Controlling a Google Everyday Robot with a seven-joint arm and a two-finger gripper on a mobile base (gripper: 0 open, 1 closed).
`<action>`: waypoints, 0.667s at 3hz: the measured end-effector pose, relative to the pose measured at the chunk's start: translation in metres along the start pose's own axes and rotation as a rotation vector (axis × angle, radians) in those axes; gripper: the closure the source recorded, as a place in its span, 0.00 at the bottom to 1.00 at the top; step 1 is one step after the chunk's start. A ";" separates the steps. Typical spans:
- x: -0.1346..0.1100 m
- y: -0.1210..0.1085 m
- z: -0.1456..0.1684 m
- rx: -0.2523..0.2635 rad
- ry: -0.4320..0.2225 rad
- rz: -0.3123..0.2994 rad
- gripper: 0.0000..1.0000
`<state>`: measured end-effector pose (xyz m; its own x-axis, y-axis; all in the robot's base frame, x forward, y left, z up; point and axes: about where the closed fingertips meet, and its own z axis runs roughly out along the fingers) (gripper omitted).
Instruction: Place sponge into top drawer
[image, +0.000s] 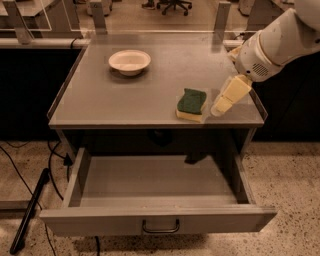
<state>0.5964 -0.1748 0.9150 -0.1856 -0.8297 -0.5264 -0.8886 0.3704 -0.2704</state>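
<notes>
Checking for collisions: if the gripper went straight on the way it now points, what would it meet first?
Probably the tabletop, just beside the sponge. The gripper slants down toward the table's front edge there. Depth is unclear, so it might clip the sponge instead.

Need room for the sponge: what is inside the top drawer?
The top drawer shows a bare floor; its back part lies hidden under the table. The sponge sits on the table, the claw close beside it.
</notes>
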 end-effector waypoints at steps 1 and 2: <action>-0.002 -0.003 0.021 -0.038 -0.023 -0.017 0.00; -0.006 -0.004 0.038 -0.082 -0.020 -0.008 0.00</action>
<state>0.6174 -0.1552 0.8883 -0.1704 -0.8237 -0.5409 -0.9218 0.3273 -0.2080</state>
